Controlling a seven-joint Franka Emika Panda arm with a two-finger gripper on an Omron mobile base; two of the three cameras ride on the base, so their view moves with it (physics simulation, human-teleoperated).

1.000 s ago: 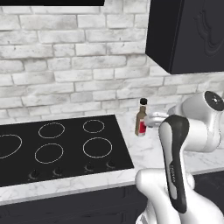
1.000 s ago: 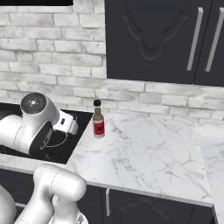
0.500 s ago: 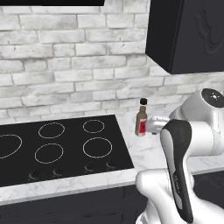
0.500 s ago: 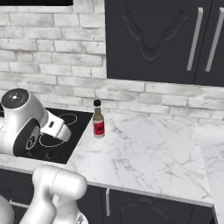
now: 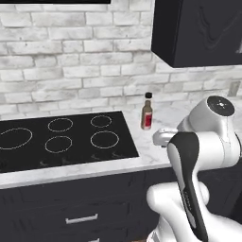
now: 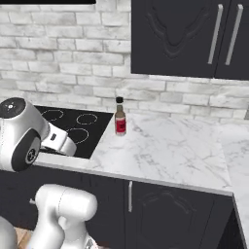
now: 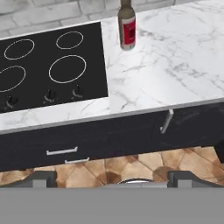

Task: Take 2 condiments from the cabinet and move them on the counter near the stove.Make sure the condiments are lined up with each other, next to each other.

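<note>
One condiment, a tall amber-brown bottle (image 5: 147, 111) (image 6: 120, 117) (image 7: 127, 27) with a black cap and red label, stands upright on the marble counter (image 5: 165, 124) (image 6: 165, 151) (image 7: 166, 74) just right of the stove (image 5: 71, 137) (image 6: 73, 124) (image 7: 43, 65). My gripper (image 7: 113, 178) is open and holds nothing. It hangs back from the counter's front edge, above the floor, well short of the bottle. The black cabinet (image 5: 198, 33) (image 6: 170, 34) on the wall above has its ornate door shut.
Black base cabinets with short handles (image 7: 61, 151) run under the counter. Knobs (image 7: 50, 94) line the stove's front edge. A white brick wall (image 5: 71, 56) backs the counter. Long grey bar handles (image 6: 214, 34) hang on the upper doors. Bare marble stretches right of the bottle.
The whole picture has shifted a little, so the base has moved. My base has backed away from the counter. The bottle stays where it stood beside the stove.
</note>
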